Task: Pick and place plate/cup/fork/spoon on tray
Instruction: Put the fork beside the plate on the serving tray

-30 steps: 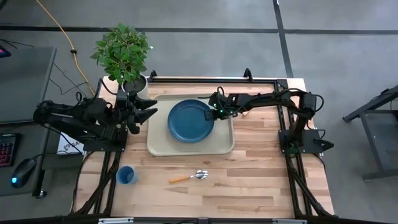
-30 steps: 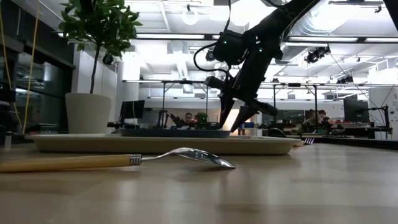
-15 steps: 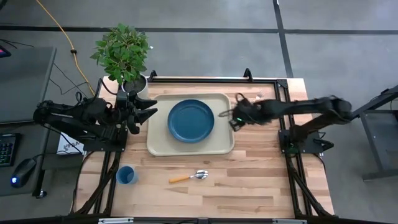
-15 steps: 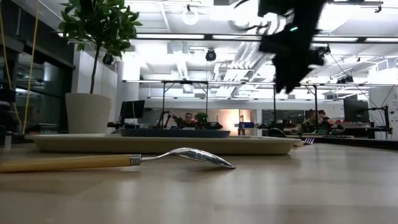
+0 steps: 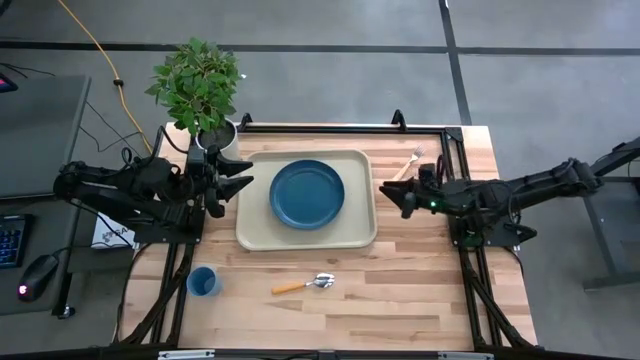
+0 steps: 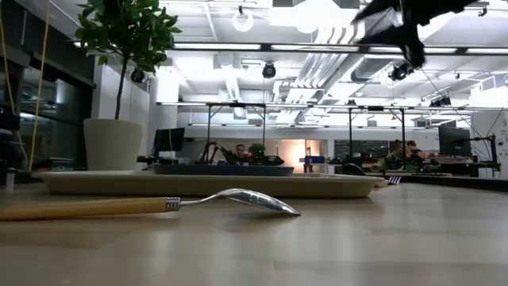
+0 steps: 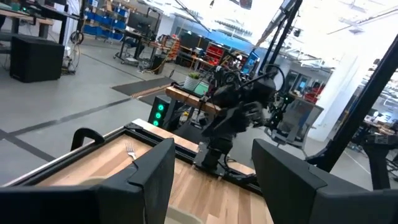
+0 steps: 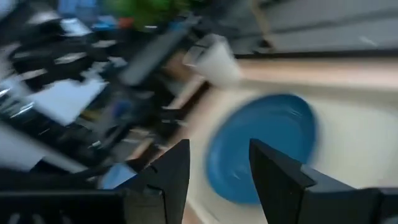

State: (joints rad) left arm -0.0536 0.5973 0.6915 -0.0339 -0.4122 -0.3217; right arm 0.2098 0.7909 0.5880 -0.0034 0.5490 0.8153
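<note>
Blue cup [image 5: 203,283] waits by the left gripper [image 5: 238,176] (fingers spread, empty); plate [image 5: 307,194] sits on the tray [image 5: 258,236], spoon [image 5: 304,283] below. Right gripper [image 5: 393,193], parted and empty, is too high to nudge the thin fork [image 5: 407,165].

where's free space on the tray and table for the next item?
Tray: bare strips beside the plate, widest along its left and right sides. Table: open wood right of the spoon, and between cup and spoon. Crowded: the back right by the fork and right gripper.
</note>
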